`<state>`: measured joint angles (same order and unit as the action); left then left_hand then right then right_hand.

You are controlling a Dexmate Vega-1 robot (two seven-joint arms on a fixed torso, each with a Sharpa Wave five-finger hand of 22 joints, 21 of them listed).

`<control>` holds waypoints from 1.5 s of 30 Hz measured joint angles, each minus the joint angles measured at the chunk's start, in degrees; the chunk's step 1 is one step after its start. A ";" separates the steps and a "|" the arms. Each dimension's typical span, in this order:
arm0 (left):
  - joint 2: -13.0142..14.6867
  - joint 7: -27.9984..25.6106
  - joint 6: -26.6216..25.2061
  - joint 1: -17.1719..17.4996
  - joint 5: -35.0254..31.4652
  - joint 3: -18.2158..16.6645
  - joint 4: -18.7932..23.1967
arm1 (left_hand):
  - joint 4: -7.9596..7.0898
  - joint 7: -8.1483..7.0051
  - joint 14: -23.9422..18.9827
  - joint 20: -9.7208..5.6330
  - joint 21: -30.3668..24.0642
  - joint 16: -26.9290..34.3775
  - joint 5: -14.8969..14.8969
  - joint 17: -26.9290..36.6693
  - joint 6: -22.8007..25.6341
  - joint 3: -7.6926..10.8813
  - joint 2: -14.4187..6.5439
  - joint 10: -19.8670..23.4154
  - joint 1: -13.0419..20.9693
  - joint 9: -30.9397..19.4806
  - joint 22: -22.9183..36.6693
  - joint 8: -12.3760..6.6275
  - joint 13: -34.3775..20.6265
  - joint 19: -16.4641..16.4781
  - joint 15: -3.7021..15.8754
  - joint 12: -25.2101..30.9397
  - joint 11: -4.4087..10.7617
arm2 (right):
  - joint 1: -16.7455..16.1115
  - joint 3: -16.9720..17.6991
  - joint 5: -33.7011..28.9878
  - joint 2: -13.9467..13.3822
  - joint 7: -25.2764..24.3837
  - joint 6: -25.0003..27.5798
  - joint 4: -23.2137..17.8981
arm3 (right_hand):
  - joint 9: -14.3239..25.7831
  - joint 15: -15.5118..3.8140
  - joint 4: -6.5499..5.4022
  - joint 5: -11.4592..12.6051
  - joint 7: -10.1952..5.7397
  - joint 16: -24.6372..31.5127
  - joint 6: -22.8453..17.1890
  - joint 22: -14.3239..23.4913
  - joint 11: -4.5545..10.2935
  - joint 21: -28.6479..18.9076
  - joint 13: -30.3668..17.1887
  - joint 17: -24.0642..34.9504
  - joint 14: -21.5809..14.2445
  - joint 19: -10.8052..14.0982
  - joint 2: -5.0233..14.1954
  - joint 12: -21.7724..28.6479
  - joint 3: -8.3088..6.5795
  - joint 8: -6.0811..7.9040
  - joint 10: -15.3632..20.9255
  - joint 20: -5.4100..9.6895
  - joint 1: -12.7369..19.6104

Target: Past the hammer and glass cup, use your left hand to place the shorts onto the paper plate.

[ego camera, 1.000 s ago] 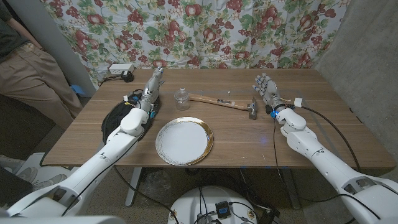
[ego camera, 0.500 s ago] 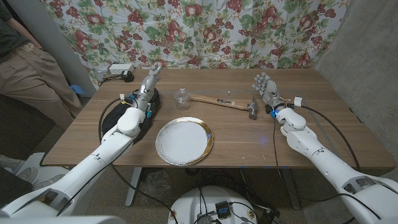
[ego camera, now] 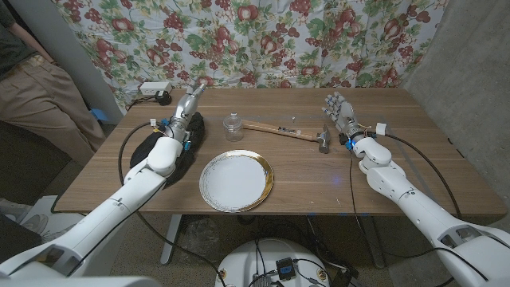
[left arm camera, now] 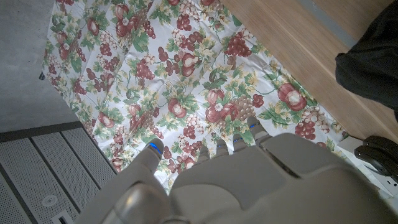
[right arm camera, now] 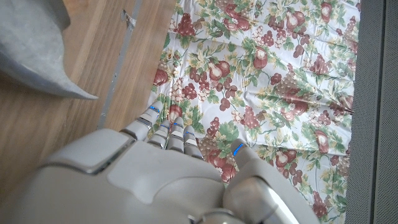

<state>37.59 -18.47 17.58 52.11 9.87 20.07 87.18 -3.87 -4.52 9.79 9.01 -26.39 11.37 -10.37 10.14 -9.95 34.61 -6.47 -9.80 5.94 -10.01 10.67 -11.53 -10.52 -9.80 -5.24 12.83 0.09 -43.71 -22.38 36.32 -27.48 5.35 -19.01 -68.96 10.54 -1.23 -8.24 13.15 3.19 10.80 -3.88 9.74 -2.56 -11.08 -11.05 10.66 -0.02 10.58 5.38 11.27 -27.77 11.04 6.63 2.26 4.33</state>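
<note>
My left hand is raised just past the far end of the shorts, fingers straight and a little apart, holding nothing. The dark shorts lie bunched beside the paper plate, on my left. Beyond the plate stand the glass cup and the hammer. My right hand stands upright beside the hammer's head, fingers apart, empty.

Matt black cloth shorts, wooden table
</note>
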 measured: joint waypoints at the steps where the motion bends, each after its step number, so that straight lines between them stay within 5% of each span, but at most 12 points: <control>1: 0.08 -0.15 -0.06 0.08 -0.17 -0.04 0.18 | 0.01 0.00 0.00 0.00 0.00 0.00 0.00 0.00 0.00 0.01 0.00 0.00 0.00 0.00 0.00 0.00 0.00 0.00 0.00 0.00 0.00 | 0.00 0.00 0.00 0.00 0.00 0.00 0.00 | 0.00 0.00 0.00 0.00 0.00 0.00 0.00 0.00 0.00 0.00 0.00 0.00 0.00 0.00 0.00 0.00 0.00 0.00 0.00 0.00 0.00; 15: 1.40 -6.02 -3.76 1.41 -7.18 -0.92 3.55 | 1.14 -0.71 0.00 0.00 0.59 0.00 0.22 0.00 0.73 -0.20 0.75 0.00 0.75 0.00 0.00 0.00 0.00 0.00 0.00 0.34 0.00 | 0.22 -0.11 -0.10 0.04 0.21 -0.12 0.06 | 0.00 0.00 0.00 0.00 0.00 0.00 0.00 0.00 0.00 0.00 0.00 0.12 0.00 0.00 0.00 0.00 0.00 0.00 0.00 0.00 0.00; 39: 4.42 -6.02 -3.76 4.18 -7.18 -3.06 10.29 | 4.51 -2.64 0.10 0.46 2.06 0.00 0.43 0.15 4.15 -0.41 2.72 0.00 2.72 0.00 0.00 0.00 -0.29 -0.06 -0.51 0.34 0.00 | 0.22 -0.11 -0.62 0.04 0.37 -0.43 0.06 | 0.00 0.00 0.32 0.00 0.00 0.00 0.00 0.00 0.00 0.00 0.00 -0.01 0.00 0.00 0.37 0.00 -0.31 0.00 0.00 0.00 0.37; 40: 4.57 -11.35 -13.13 4.32 -14.06 -3.17 10.53 | 4.58 -2.72 0.10 0.46 2.06 0.00 0.43 0.15 4.23 -0.48 2.72 0.00 2.72 0.00 0.00 0.00 -0.29 -0.06 -0.51 0.34 0.00 | 0.46 -0.33 -0.63 0.00 0.34 -0.43 -0.03 | 0.00 0.00 0.32 0.00 0.00 0.00 0.00 0.00 0.00 0.00 0.00 -0.01 0.00 0.00 0.37 0.00 -0.31 0.00 0.00 0.00 0.37; 45: 5.77 -11.35 -13.13 5.18 -14.06 -3.82 11.89 | 4.99 -2.83 0.10 0.63 2.46 0.00 0.43 0.14 4.34 -0.40 2.73 0.00 2.73 0.00 0.01 0.00 -0.29 -0.24 -0.51 0.84 0.00 | 0.46 -0.33 -0.71 0.00 0.22 -0.43 -0.03 | 0.00 0.00 0.32 0.00 0.00 0.00 0.00 0.00 0.00 0.00 0.01 -0.01 0.00 0.00 0.37 0.00 -0.31 0.00 0.00 0.00 0.37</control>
<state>43.36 -29.82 4.45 57.29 -4.18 16.25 99.08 1.12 -7.36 9.89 9.64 -23.93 11.37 -9.94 10.28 -5.61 34.21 -3.74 -9.80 8.66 -10.01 10.67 -11.53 -10.81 -10.04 -5.75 13.67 0.10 -43.25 -22.71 35.61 -27.48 5.57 -19.44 -68.98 10.54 -1.23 -7.92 13.15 3.19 10.80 -3.88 9.73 -2.56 -11.08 -11.05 10.65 -0.01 10.57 5.75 11.27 -28.08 11.03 6.62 2.26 4.70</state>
